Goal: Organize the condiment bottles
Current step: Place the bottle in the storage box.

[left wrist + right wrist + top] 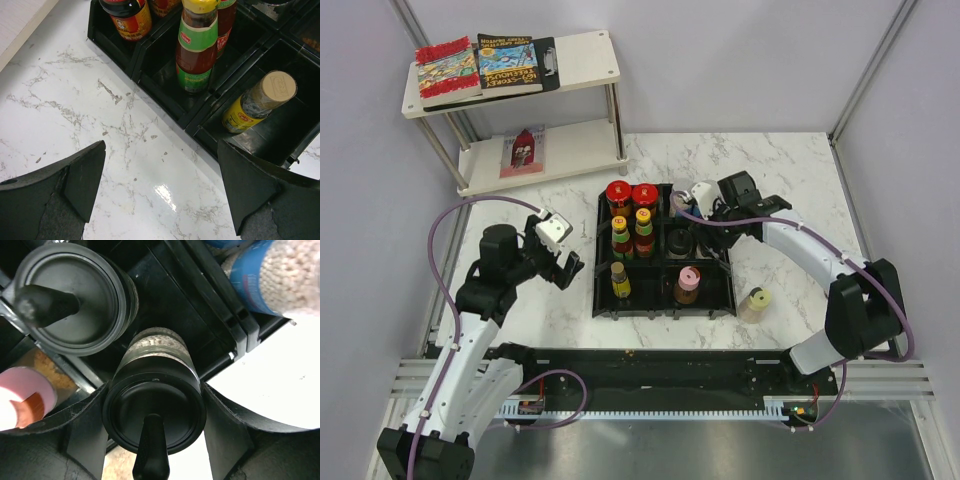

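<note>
The condiment bottles stand mostly in a black compartmented tray [602,250]: two red-capped ones [618,192] at the back left, yellow-capped sauce bottles [643,216] behind a cream-capped jar [619,272], and a pink-capped jar [688,276]. My right gripper [692,208] hangs over the tray's back right part. In the right wrist view it [155,395] is shut on a black-capped spice jar [155,412], both fingers [82,430] against its cap. My left gripper [160,185] is open over bare marble just left of the tray, with the yellow-capped sauce bottle [197,50] and cream-capped jar [260,100] ahead of it.
A yellow-capped jar [755,302] stands alone on the marble right of the tray. A second black-capped jar [70,300] and blue-labelled jars [270,280] sit close to the held one. A two-level white shelf [590,55] with books stands at the back left.
</note>
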Controlling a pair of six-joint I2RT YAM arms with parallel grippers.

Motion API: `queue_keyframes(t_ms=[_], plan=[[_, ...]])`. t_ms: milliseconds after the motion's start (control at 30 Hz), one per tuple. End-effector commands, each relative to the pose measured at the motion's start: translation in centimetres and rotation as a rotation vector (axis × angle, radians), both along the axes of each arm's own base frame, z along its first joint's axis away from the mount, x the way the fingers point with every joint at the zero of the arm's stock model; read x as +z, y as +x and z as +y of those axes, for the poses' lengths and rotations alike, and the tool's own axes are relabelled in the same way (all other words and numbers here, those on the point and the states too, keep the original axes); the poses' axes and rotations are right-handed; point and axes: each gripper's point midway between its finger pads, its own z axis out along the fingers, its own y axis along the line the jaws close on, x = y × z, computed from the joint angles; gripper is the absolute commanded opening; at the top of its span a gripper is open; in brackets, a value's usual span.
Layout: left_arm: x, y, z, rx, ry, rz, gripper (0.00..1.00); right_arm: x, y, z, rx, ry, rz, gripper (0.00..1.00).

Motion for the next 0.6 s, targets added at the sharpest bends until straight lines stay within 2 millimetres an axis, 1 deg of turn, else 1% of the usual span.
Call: queue_keyframes(t_ms=[0, 33, 67, 100, 167, 200, 267, 300, 333, 367, 400, 433, 533, 567], plan=[[0.3, -0.2, -0.3, -0.004, -0.032, 0.002, 0.99, -0.3, 0.6, 1.2, 0.047, 0.043, -0.04, 0.24], [0.3, -0.2, -0.3, -0.006, -0.032, 0.003, 0.99, -0.7, 0.3, 1.0, 0.048, 0.039, -0.025, 0.36], [0.4, -0.2, -0.4, -0.008, -0.035, 0.001, 0.99, -1.0, 0.0, 1.0, 0.065, 0.029, -0.012, 0.45], [0.3, -0.2, -0.4, -0.007, -0.033, 0.002, 0.99, -1.2, -0.3, 1.0, 0.077, 0.026, -0.003, 0.6], [0.3, -0.1, -0.3, -0.004, -0.032, 0.003, 0.99, -1.2, -0.9, 0.7, 0.099, 0.011, 0.014, 0.73], [0.4, -0.2, -0.4, -0.009, -0.034, 0.002, 0.99, -1.0, -1.0, 0.6, 0.107, 0.007, 0.014, 0.82], [0.3, -0.2, -0.4, -0.007, -0.033, 0.002, 0.99, -0.4, -1.7, 0.2, 0.115, -0.006, 0.017, 0.86], [0.3, -0.2, -0.4, -0.007, -0.033, 0.002, 0.99, 0.0, -1.7, 0.0, 0.115, -0.012, 0.01, 0.91], [0.2, -0.2, -0.4, -0.008, -0.032, 0.003, 0.99, 0.4, -1.8, -0.2, 0.116, -0.017, 0.002, 0.93], [0.3, -0.2, -0.4, -0.008, -0.035, 0.002, 0.99, 1.1, -2.4, -0.7, 0.113, -0.025, 0.0, 0.95], [0.3, -0.2, -0.3, -0.006, -0.034, 0.004, 0.99, 1.9, -2.2, -1.2, 0.097, -0.047, -0.027, 0.98], [0.3, -0.2, -0.4, -0.008, -0.035, 0.002, 0.99, 2.5, -2.2, -1.7, 0.081, -0.059, -0.042, 0.98], [0.4, -0.2, -0.4, -0.008, -0.035, -0.001, 0.99, 6.2, -1.5, -4.2, -0.039, -0.088, -0.155, 0.98], [0.4, -0.2, -0.4, -0.008, -0.035, -0.001, 0.99, 7.0, -1.2, -5.8, -0.096, -0.1, -0.168, 0.98]])
